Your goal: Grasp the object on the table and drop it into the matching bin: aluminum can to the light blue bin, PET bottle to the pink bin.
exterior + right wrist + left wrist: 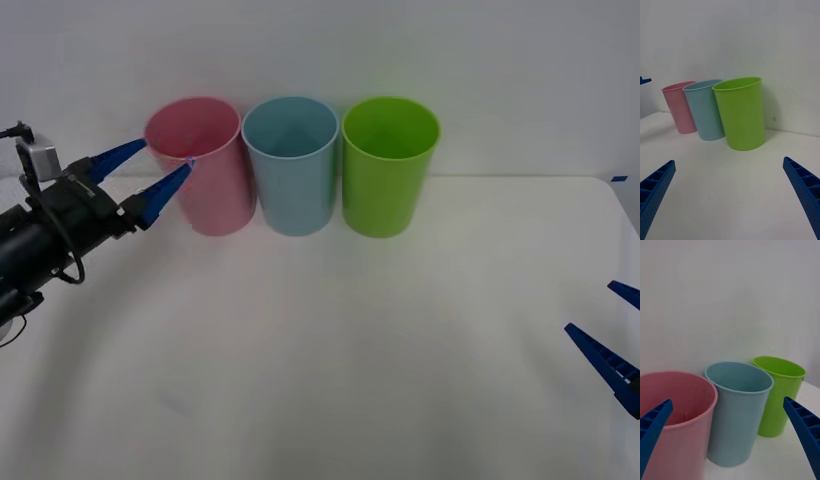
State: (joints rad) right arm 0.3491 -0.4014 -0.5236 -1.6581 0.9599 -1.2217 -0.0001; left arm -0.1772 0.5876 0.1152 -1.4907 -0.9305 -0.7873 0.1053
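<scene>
Three tall tapered plastic bins stand upright in a row at the back of the white tabletop [330, 350]: pink bin [205, 175], light blue bin [292, 170], lime green bin [388, 172]. The left gripper [158, 172] hovers at the pink bin's rim, fingers apart, holding nothing. The right gripper [612, 335] hovers at the tabletop's right edge, fingers spread.

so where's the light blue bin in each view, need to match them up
Front view: the light blue bin stands at the back of the table, middle of the row of three.
Right wrist view: the same bin stands between the other two, partly covered by the lime green one.
Left wrist view: it stands between the two, just past the pink one.
Shared landmark: the lime green bin right beside it.
</scene>
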